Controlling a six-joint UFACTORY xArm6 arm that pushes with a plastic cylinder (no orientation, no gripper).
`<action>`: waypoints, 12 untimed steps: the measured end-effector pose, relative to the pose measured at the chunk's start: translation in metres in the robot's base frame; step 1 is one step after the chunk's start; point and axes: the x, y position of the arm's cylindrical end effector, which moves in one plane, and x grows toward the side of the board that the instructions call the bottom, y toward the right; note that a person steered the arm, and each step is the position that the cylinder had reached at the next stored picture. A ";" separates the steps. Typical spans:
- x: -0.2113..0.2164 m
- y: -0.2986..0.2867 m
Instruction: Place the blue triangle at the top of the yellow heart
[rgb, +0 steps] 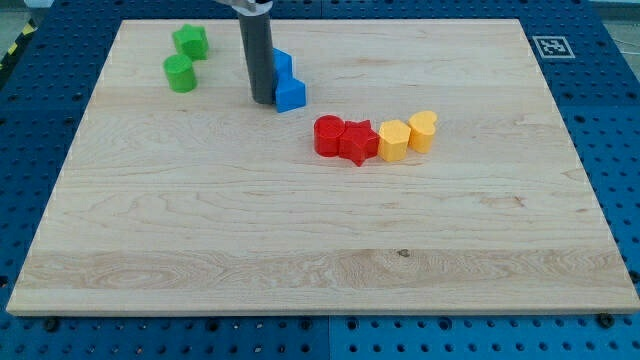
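Observation:
My tip (262, 102) rests on the board at the upper left of centre. It touches the left side of a blue block (291, 96). A second blue block (283, 65) sits just behind that one, partly hidden by the rod; the front one is the triangle. Two yellow blocks lie right of centre: a rounded one (423, 130), which may be the heart, and an angular one (394, 140) against its left side. The blue blocks are well to the left of the yellow ones and slightly above them.
A red round block (328, 135) and a red star-like block (358, 142) continue the row left of the yellow blocks. Two green blocks (190, 42) (180, 73) sit at the upper left. The wooden board (320, 260) lies on a blue perforated table.

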 end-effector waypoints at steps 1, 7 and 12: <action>0.000 0.031; -0.025 0.126; -0.043 0.168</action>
